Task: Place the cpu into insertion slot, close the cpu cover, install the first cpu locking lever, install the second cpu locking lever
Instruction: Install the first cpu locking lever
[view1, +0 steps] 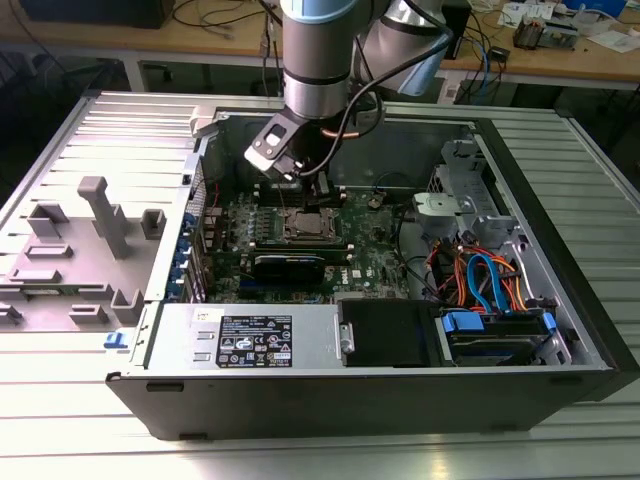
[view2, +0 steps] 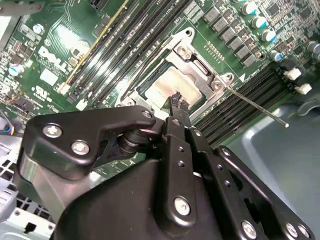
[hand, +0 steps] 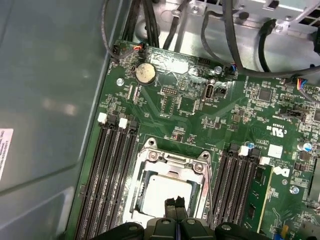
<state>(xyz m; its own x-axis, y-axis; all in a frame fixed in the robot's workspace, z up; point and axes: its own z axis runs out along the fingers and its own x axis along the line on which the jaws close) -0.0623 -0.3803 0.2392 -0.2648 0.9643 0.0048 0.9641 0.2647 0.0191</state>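
1. Exterior view: open computer case (view1: 330, 400). Second wrist view: thin lever (view2: 255, 106) jutting from the insertion slot (view2: 186, 36).
2. The gripper (hand: 175, 201), fingers together and empty, hangs over the cpu (hand: 159, 190) seated there.

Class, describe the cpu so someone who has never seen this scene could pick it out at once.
Look inside the open case at the green motherboard. Between its two banks of long black memory slots sits the silvery cover, and the cpu is the flat square in its window. Its dull metal face sets it apart from the green board and black slots.
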